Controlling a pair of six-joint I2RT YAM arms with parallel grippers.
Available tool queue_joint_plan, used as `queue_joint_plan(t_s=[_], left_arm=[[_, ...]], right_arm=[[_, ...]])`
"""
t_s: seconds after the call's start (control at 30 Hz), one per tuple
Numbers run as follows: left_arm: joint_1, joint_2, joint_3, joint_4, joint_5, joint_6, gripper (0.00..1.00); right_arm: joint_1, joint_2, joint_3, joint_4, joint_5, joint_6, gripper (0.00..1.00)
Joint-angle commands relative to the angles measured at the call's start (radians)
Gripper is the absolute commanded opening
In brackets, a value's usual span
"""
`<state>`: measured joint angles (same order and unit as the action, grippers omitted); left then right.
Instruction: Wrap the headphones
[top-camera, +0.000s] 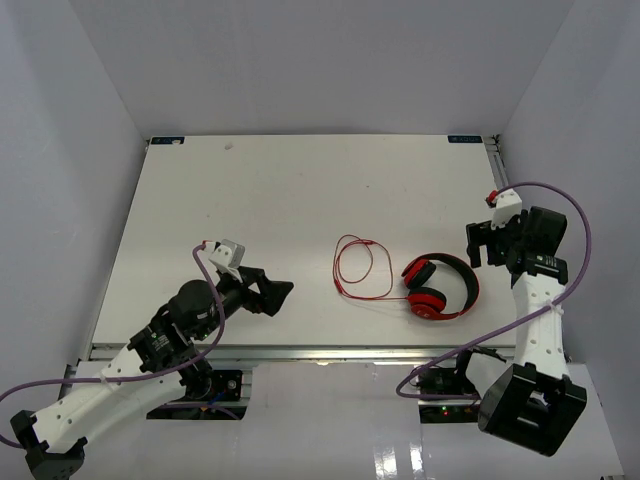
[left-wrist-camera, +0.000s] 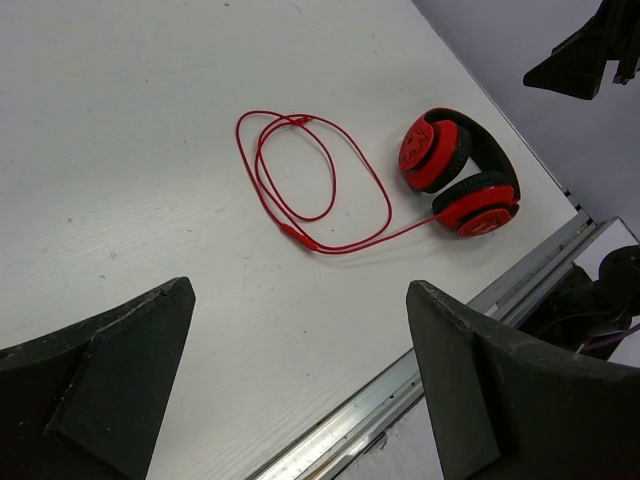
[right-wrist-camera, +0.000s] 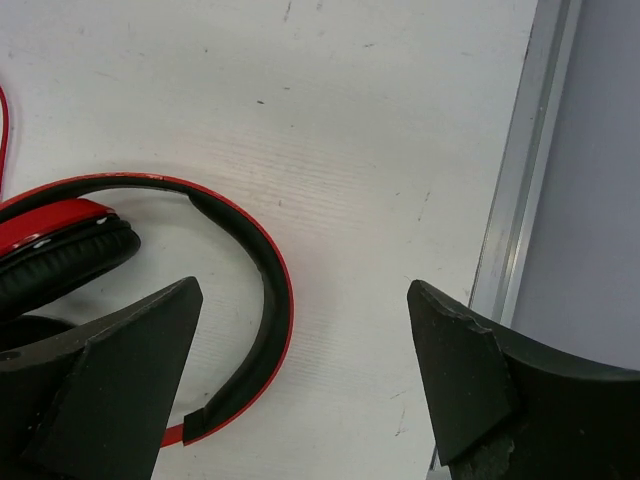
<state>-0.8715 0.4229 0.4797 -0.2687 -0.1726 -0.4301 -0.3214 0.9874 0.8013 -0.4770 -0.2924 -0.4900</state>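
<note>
The red headphones (top-camera: 440, 287) with black headband and pads lie flat on the white table right of centre. They also show in the left wrist view (left-wrist-camera: 460, 172) and the right wrist view (right-wrist-camera: 150, 260). Their thin red cable (top-camera: 360, 268) lies in loose loops to their left, also in the left wrist view (left-wrist-camera: 300, 185). My left gripper (top-camera: 277, 293) is open and empty, left of the cable near the front edge. My right gripper (top-camera: 487, 243) is open and empty, hovering just right of the headband.
The table's metal front rail (top-camera: 330, 352) runs along the near edge and a side rail (right-wrist-camera: 515, 190) runs along the right. Grey walls enclose the table. Purple robot cables (top-camera: 575, 250) hang by the right arm.
</note>
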Motion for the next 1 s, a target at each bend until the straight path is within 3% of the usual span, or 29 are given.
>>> queue_joint_plan(t_s=[0.0,0.13,0.3,0.63,0.8,0.97], left_arm=[[0.003,-0.007,-0.002,0.011,0.015,0.007,0.98],[0.002,-0.012,-0.003,0.011,0.018,0.006,0.98],[0.003,-0.019,-0.004,0.013,0.021,0.004,0.98],[0.003,-0.017,-0.006,0.018,0.026,0.005,0.98],[0.003,-0.008,-0.007,0.024,0.028,0.007,0.98],[0.003,0.002,-0.007,0.029,0.041,0.008,0.98]], right_arm=[[-0.007,0.004,-0.034,-0.049,-0.067,-0.106,0.9],[-0.008,0.066,-0.02,-0.181,-0.137,-0.354,0.9],[-0.015,0.164,-0.022,-0.196,-0.185,-0.443,0.91],[-0.014,0.367,-0.008,-0.074,-0.16,-0.398,0.93],[-0.01,0.44,-0.032,-0.013,-0.105,-0.376,0.99],[-0.01,0.511,-0.056,0.004,-0.076,-0.386,0.79]])
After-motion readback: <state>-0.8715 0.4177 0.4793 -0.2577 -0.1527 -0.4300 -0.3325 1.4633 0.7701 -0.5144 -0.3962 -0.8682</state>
